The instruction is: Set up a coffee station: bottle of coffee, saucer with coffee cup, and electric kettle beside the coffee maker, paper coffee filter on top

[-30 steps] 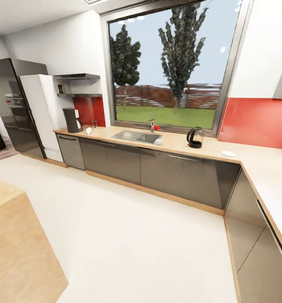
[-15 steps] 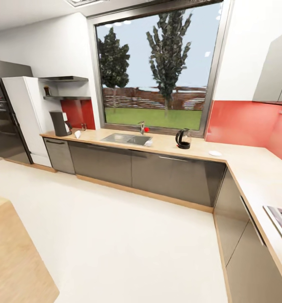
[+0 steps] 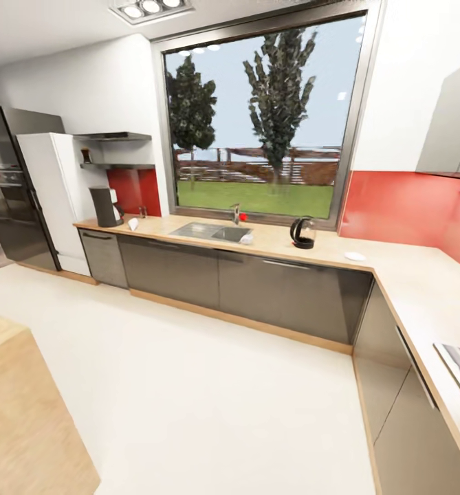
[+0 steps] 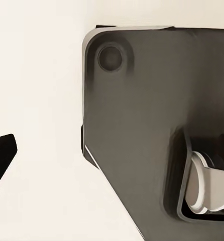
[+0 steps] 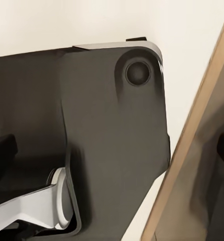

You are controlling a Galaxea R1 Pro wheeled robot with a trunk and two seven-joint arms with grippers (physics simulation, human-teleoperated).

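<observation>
The state of either end effector cannot be told: the wrist views are trained on the robot's dark grey base plate point(image 4: 157, 125) over pale floor, with nothing seen held. Against the earlier head views the whole scene is shifted, a camera movement; the task's things are unmoved. On the long tan wood-look bench point(image 3: 271, 242) stand the tall grey coffee maker point(image 3: 106, 206), dark glass electric kettle point(image 3: 301, 233) and white saucer point(image 3: 355, 256), well apart. The small dark bottle point(image 3: 86, 156) sits on the grey wall shelf point(image 3: 116, 166). Transit is judged under way.

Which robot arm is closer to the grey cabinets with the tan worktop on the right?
Probably right: its wrist view sees the cabinets' tan plinth close by; the left wrist view sees pale floor.
</observation>
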